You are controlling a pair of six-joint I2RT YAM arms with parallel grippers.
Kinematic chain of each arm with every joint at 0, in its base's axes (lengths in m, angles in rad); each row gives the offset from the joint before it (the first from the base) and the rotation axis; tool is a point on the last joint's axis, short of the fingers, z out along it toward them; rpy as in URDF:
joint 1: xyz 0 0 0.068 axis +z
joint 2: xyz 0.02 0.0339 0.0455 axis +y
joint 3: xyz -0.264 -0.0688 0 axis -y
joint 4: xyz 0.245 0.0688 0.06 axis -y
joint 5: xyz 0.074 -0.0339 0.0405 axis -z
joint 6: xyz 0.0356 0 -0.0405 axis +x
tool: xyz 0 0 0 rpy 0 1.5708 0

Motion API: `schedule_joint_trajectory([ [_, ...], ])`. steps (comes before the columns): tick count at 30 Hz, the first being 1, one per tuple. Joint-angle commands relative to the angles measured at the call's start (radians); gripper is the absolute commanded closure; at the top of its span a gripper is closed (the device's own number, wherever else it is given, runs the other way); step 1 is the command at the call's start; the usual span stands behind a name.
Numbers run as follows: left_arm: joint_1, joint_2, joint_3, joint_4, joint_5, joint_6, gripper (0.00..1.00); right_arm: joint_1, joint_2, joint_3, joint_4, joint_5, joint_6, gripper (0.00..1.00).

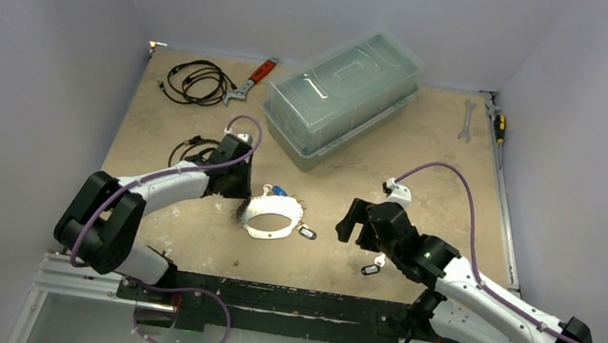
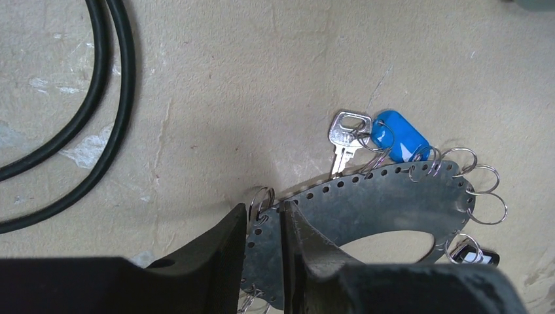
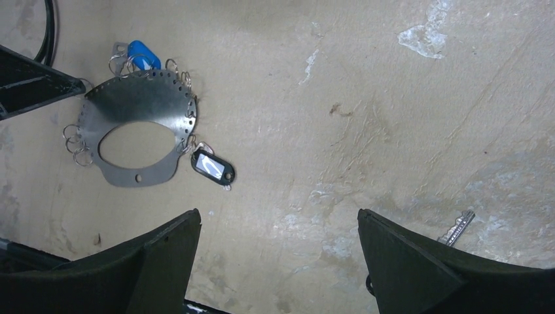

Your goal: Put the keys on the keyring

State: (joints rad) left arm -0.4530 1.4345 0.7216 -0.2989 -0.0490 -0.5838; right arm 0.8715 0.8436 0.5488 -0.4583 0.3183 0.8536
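The keyring (image 1: 255, 228) is a flat pale oval plate with holes along its rim, lying on the table between the arms. A silver key (image 2: 346, 135) with a blue tag (image 2: 400, 135) hangs from its far edge. A black-tagged key (image 3: 213, 167) hangs at its right side. My left gripper (image 2: 264, 216) is closing at a ring on the plate's far left corner, one finger on each side. My right gripper (image 3: 278, 222) hovers wide open over bare table. A loose key (image 3: 459, 227) lies beside its right finger, with a black tag (image 1: 371, 269).
A clear lidded plastic box (image 1: 342, 96) stands at the back centre. A black cable coil (image 1: 196, 82) and a red-handled adjustable wrench lie at the back left. A wrench (image 1: 467, 120) and screwdriver (image 1: 500, 127) lie back right. Another black cable (image 2: 98, 111) runs beside the left gripper.
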Motion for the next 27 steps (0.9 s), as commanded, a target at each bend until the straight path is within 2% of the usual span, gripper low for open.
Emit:
schedule_joint_trajectory([
  [1, -0.005, 0.006, -0.017, 0.051, 0.015, -0.019, 0.77, 0.006, -0.002, -0.004, 0.033, -0.014, -0.023, 0.07],
  [4, -0.004, 0.004, -0.02, 0.057, 0.013, -0.023, 0.81, 0.006, -0.001, -0.006, 0.038, -0.017, -0.027, 0.07],
  [7, -0.005, 0.004, -0.019, 0.06, 0.012, -0.025, 0.91, 0.006, 0.0, -0.007, 0.038, -0.019, -0.028, 0.07],
  [11, -0.005, 0.009, -0.019, 0.061, 0.006, -0.028, 0.97, 0.006, 0.003, -0.008, 0.041, -0.02, -0.028, 0.07],
  [20, -0.005, 0.001, -0.032, 0.1, 0.021, -0.036, 1.0, 0.006, 0.023, -0.01, 0.06, -0.027, -0.039, 0.07],
  [27, -0.006, -0.071, -0.057, 0.158, 0.075, -0.031, 1.0, 0.006, 0.022, -0.013, 0.08, -0.036, -0.054, 0.07],
])
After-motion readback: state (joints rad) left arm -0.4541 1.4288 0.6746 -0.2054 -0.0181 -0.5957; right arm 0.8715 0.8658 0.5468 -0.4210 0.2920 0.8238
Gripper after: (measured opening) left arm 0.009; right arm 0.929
